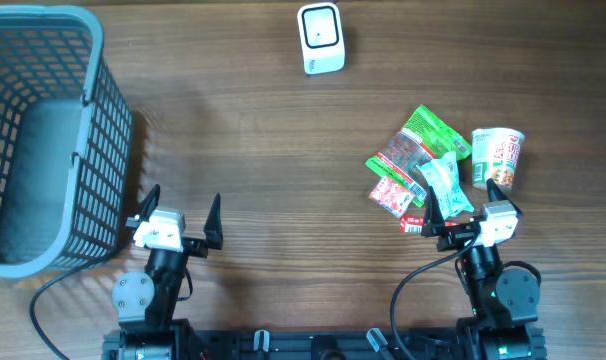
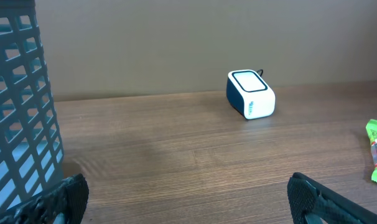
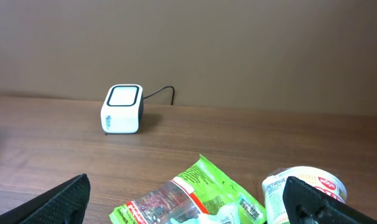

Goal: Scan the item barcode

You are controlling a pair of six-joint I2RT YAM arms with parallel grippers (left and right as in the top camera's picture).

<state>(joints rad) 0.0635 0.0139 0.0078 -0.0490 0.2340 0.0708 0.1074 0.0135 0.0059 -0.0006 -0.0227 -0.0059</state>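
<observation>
Wide open, empty: left pincer (image 1: 186,196), right pincer (image 1: 463,195); basket (image 1: 108,130) shows overhead and left wrist, not right

The table (image 1: 283,120) is seen straight down from overhead. Low forward views are taken behind the left gripper (image 1: 183,200) and right gripper (image 1: 465,200); the scanner (image 1: 321,38) ahead is shared.

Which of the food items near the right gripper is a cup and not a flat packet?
The white noodle cup with red and green print, the rightmost item of them all. The others, such as the green packet, are flat pouches.
</observation>
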